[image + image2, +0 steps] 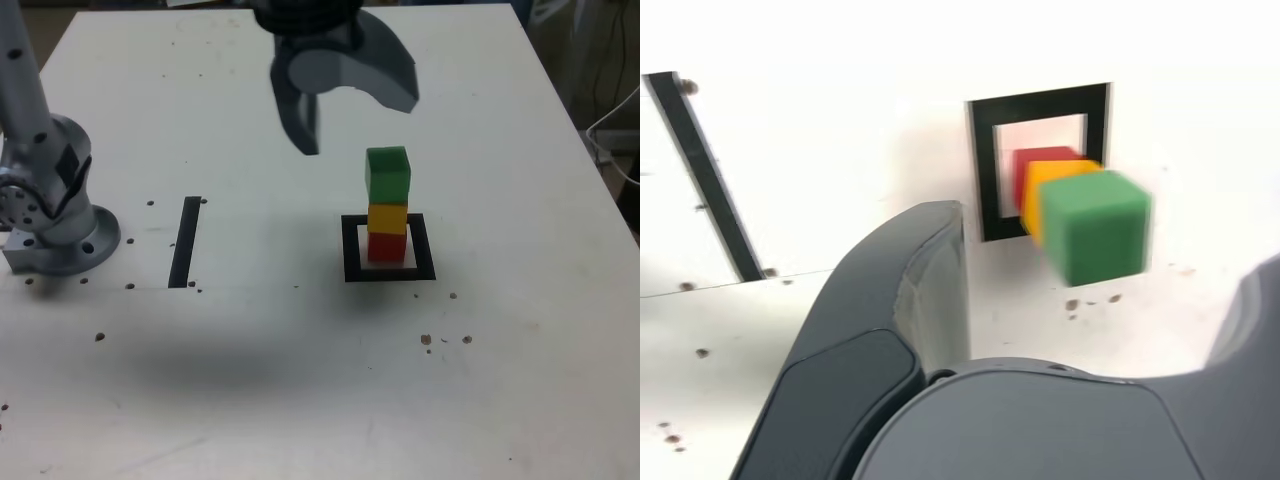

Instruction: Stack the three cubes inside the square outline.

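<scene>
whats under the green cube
The green cube sits on the yellow cube, which sits on the red cube inside the square outline. Their touching faces are hidden.

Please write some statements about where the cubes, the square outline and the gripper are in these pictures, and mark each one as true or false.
1. The green cube sits on top of the stack. True.
2. The red cube lies outside the square outline. False: it stands inside the outline, at the bottom of the stack.
3. The gripper is shut on the green cube. False: it is open and apart from the stack, holding nothing.
4. The yellow cube is between the red and green cubes. True.
5. The straight black bar touches the square outline. False: bare table separates them, with the bar toward the exterior view's left.
</scene>
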